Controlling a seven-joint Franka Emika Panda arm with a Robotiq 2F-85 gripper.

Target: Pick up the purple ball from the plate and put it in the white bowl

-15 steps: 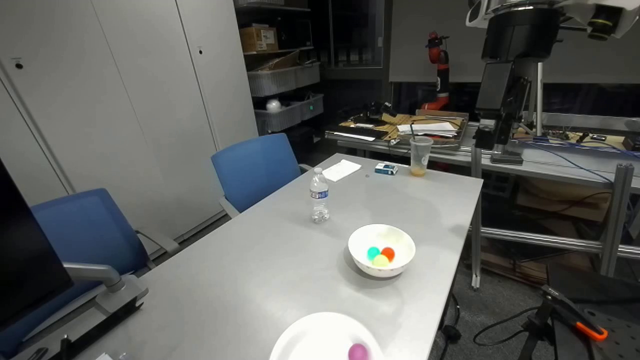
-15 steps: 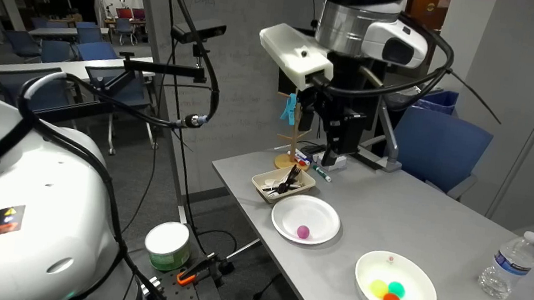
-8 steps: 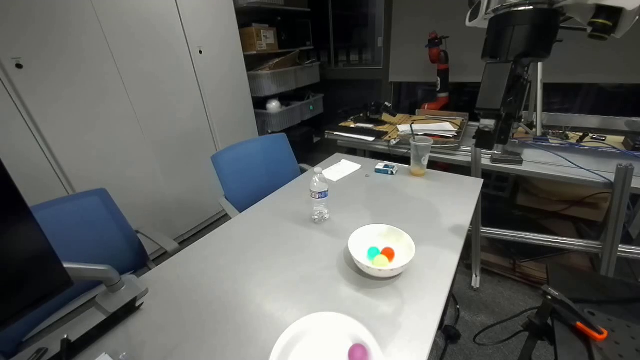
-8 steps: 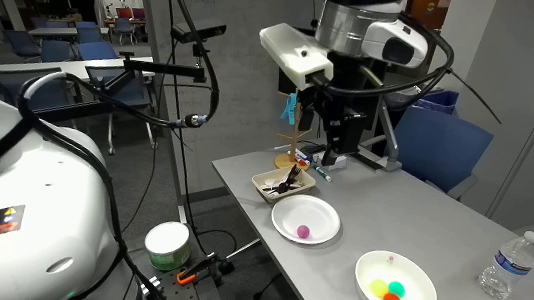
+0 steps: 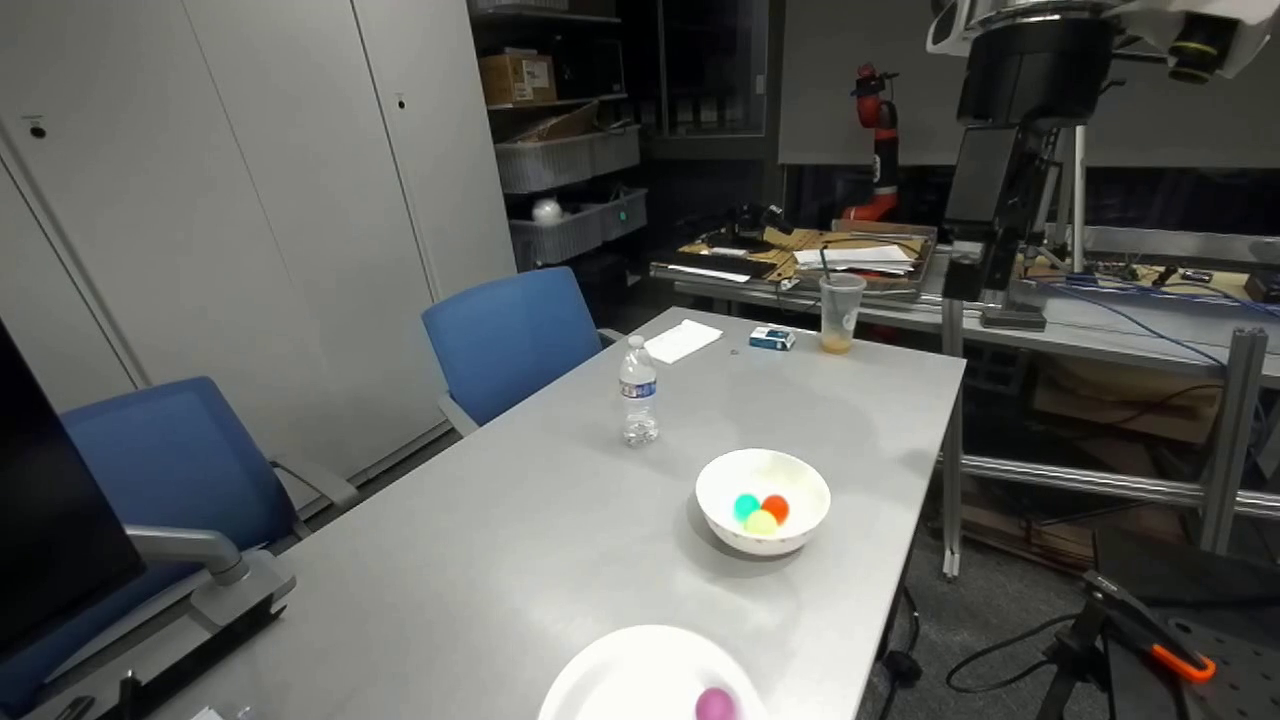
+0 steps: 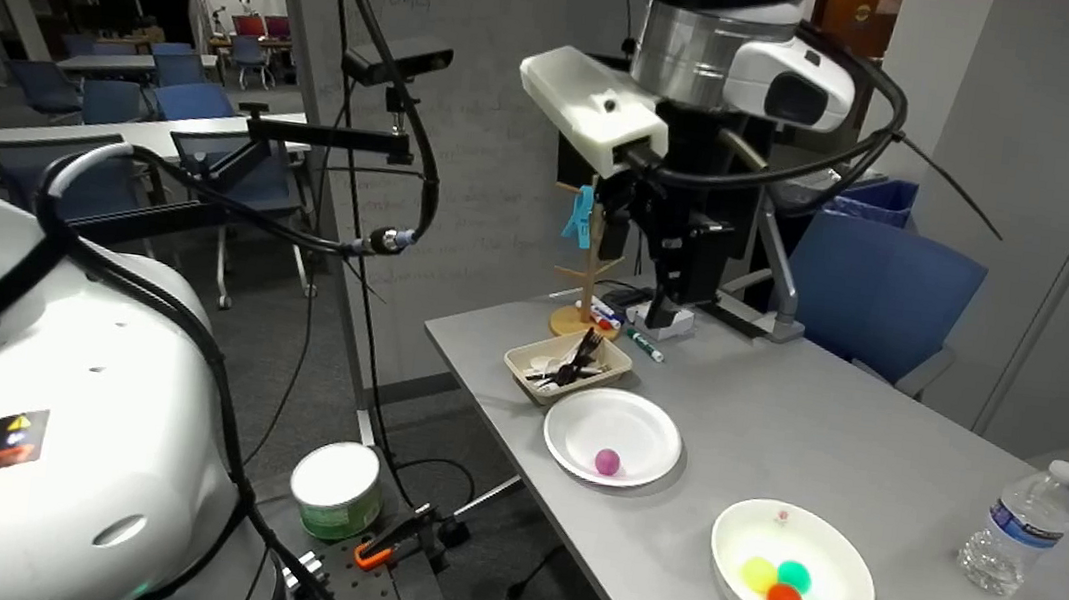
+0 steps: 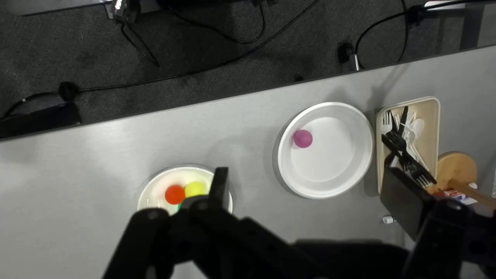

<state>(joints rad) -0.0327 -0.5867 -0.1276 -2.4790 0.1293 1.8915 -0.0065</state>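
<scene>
Tool (image 7: pixel 307 183) spread wide, nothing gripped, held above surface (image 7: pixel 97 166), purple ball (image 7: pixel 303 138) carried on plate (image 7: pixel 329 162) below it, white bowl (image 6: pixel 837 581) also below

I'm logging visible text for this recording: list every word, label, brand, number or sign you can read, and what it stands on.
Perhaps "DDTO", handwritten on the whiteboard; uncertain, and the other writing is too faint.
Yellow warning triangle: on the sticker on the robot's white casing; no words legible there.
Bottle label: too blurred to read.
Green can: print too small.
Blue-and-white box: print too small.
</scene>
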